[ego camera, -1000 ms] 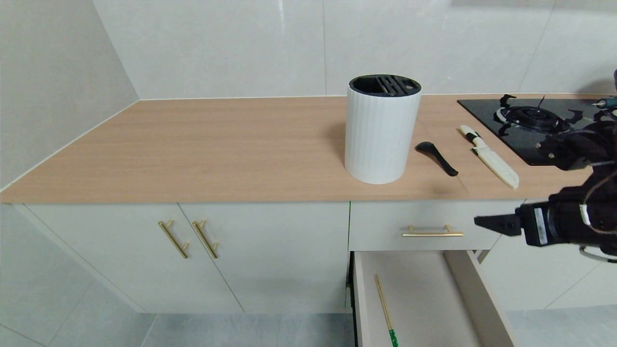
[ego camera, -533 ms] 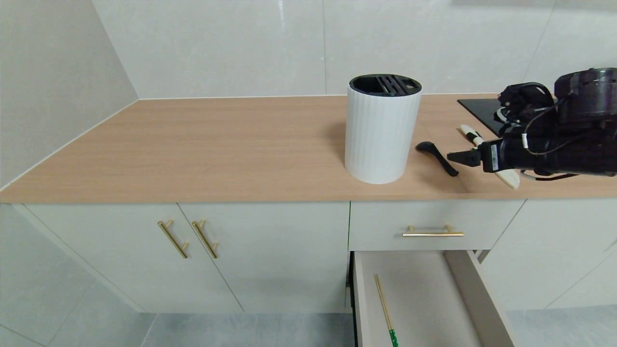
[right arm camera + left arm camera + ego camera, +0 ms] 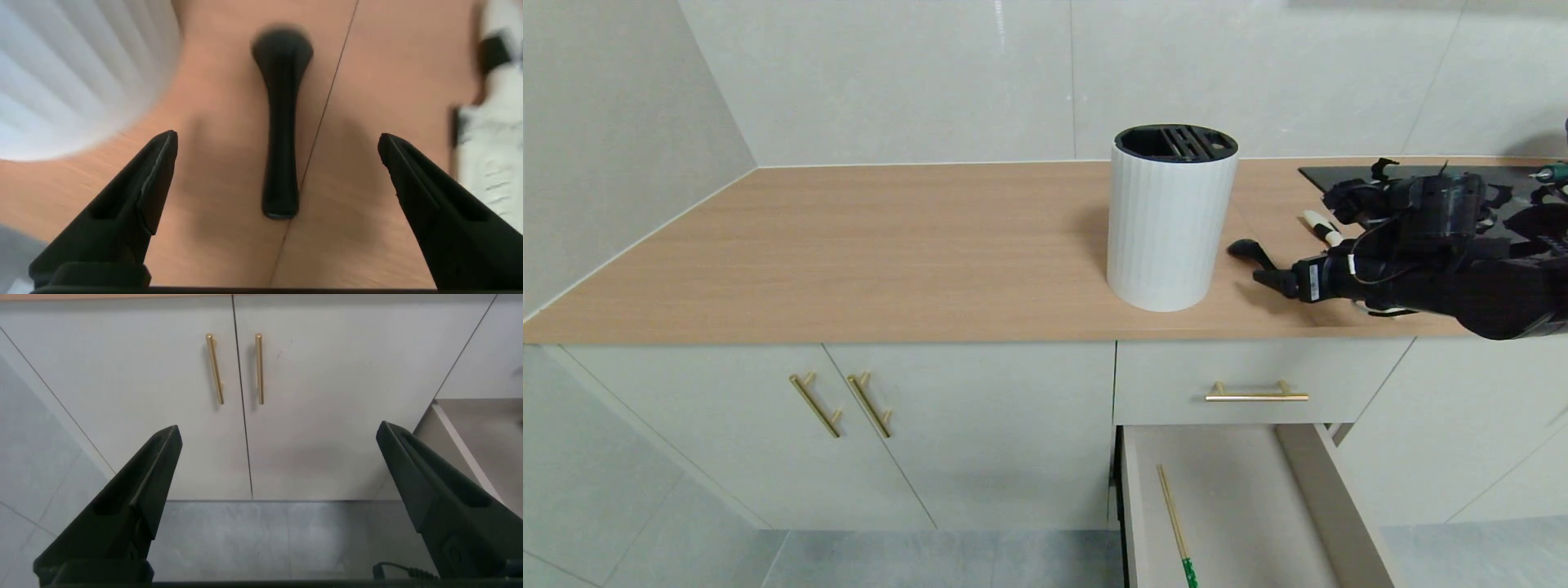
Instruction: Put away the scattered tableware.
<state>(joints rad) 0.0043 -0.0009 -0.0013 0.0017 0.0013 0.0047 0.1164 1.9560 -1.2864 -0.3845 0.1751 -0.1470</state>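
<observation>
A black spoon (image 3: 1243, 249) (image 3: 280, 122) lies on the wooden counter (image 3: 890, 245) just right of the white ribbed utensil holder (image 3: 1172, 229) (image 3: 73, 73). My right gripper (image 3: 1267, 278) (image 3: 277, 139) hovers low over the spoon's handle, open, with one finger on each side of it and nothing held. A white knife (image 3: 1321, 228) (image 3: 494, 122) with a black band lies farther right, partly hidden by the arm. A pair of chopsticks (image 3: 1174, 514) rests in the open drawer (image 3: 1307, 490). My left gripper (image 3: 279, 429) is open and faces the cabinet doors.
A black gas hob (image 3: 1339, 178) sits at the counter's back right. Below the counter are a shut drawer with a gold handle (image 3: 1256, 396) and cabinet doors with gold handles (image 3: 841, 404) (image 3: 237, 367). The counter to the left of the holder is bare wood.
My right arm has moved in over the counter from its front edge, coming down over the black spoon. Nothing else moved.
</observation>
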